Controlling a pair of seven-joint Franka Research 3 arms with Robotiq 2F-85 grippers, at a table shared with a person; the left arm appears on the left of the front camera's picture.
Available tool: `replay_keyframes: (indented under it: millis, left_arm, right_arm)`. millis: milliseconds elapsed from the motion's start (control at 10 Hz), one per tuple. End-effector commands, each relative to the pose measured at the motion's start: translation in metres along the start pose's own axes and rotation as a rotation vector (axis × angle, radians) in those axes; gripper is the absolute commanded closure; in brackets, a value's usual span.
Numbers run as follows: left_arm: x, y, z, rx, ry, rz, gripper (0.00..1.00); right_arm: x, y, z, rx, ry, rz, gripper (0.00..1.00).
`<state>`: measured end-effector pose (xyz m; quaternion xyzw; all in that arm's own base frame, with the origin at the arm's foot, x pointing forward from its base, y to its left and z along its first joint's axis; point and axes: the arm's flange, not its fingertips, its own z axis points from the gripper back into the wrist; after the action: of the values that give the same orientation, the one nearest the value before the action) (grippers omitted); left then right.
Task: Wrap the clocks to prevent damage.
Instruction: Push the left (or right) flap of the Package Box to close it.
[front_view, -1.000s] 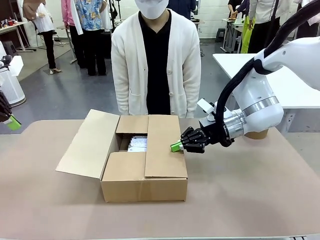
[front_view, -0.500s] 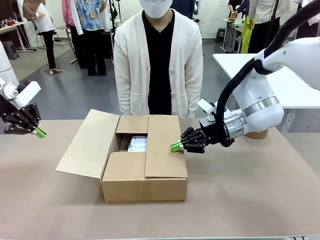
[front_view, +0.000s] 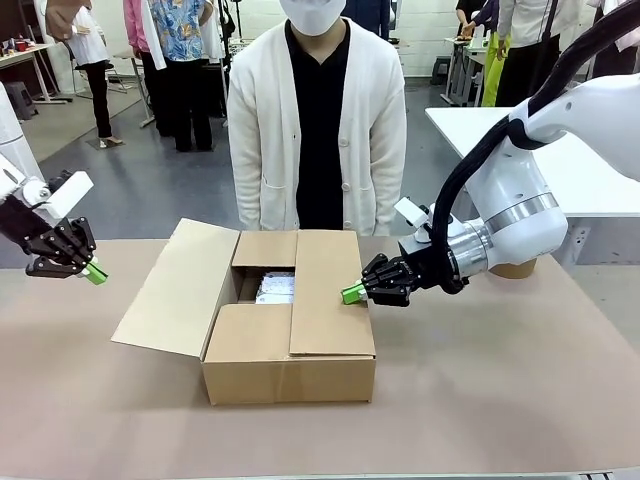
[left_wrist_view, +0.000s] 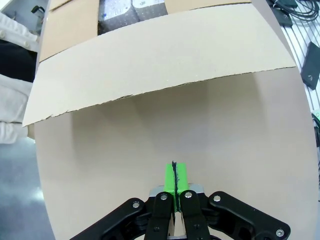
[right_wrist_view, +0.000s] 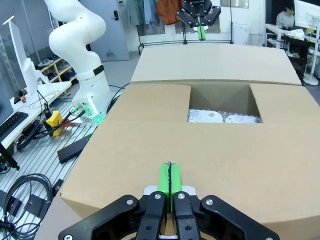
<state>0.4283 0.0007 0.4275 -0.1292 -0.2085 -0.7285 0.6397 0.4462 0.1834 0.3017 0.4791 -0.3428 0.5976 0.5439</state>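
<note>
The closed, empty right gripper (front_view: 352, 294) is at the right flap (front_view: 330, 300) of the box (front_view: 290, 375) holding the clocks (front_view: 277, 288); the closed left gripper (front_view: 95, 272) hovers left of it.

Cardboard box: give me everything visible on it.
Plain brown cardboard box sits on the table. Far, near and right flaps are folded in; the left flap slants outward, open. A gap between flaps shows a bubble-wrap bundle inside. The shut right gripper rests its tips on the right flap's edge.
</note>
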Motion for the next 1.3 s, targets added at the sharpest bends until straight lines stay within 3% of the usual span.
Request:
replay_keyframes:
  millis: [0,100,200,400,800,1200]
  left_arm:
    - [-0.003,0.0,0.0,0.013,0.001,-0.035,1.0]
    - [0.0,0.0,0.0,0.0,0.0,0.0,1.0]
    - [-0.006,0.018,-0.013,-0.004,-0.066,-0.01,1.0]
    - [-0.013,0.002,-0.039,0.023,-0.212,0.033,1.0]
    - [-0.017,0.0,-0.089,-0.038,-0.303,0.074,1.0]
    - [-0.038,0.002,-0.132,-0.131,-0.602,0.103,1.0]
  right_arm:
    - [-0.004,0.0,-0.002,-0.006,0.005,-0.009,0.99]
    - [-0.004,0.0,-0.002,-0.006,0.005,-0.009,0.99]
    - [-0.004,0.0,-0.002,-0.006,0.005,-0.009,0.99]
    - [-0.004,0.0,-0.002,-0.006,0.005,-0.009,0.99]
    - [-0.004,0.0,-0.002,-0.006,0.005,-0.009,0.99]
    - [-0.004,0.0,-0.002,-0.006,0.005,-0.009,0.99]
